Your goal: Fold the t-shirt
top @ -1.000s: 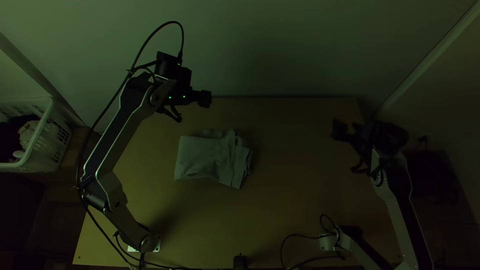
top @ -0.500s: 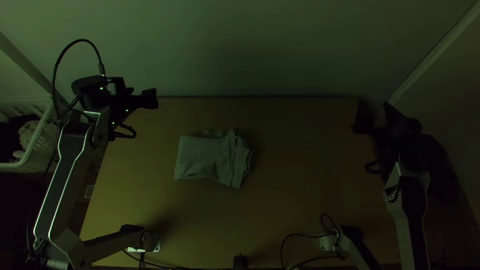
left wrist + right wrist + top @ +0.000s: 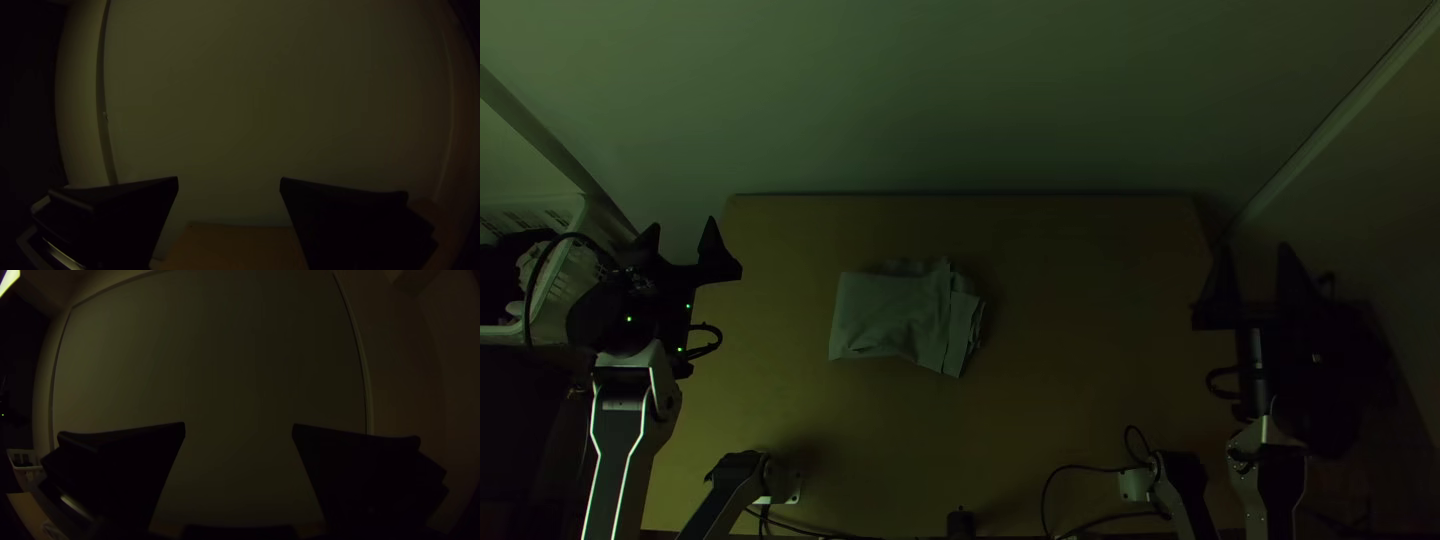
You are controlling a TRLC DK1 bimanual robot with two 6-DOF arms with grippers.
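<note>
The t-shirt (image 3: 895, 315) lies on the table in the top view as a compact folded bundle, left of the middle, with layered edges toward its right side and a small ruffled bit at its top. My left gripper (image 3: 683, 243) stands open by the table's far left corner, away from the cloth; in the left wrist view the left gripper (image 3: 229, 182) has its two fingers wide apart with nothing between. At the table's right edge is my right gripper (image 3: 1256, 280), also open and empty; the right wrist view shows that right gripper (image 3: 239, 427) with its fingers spread.
A white basket (image 3: 598, 285) holding dark and light cloth stands beyond the table's left edge. A pale wall (image 3: 960, 100) rises behind the table (image 3: 1080, 350). Cables and a small black object (image 3: 960, 524) are at the near edge.
The left gripper has swung left from above the far side, past the table's left part, and now points at the wall. The right gripper has shifted rightward and turned toward the wall. The t-shirt has stayed put.
</note>
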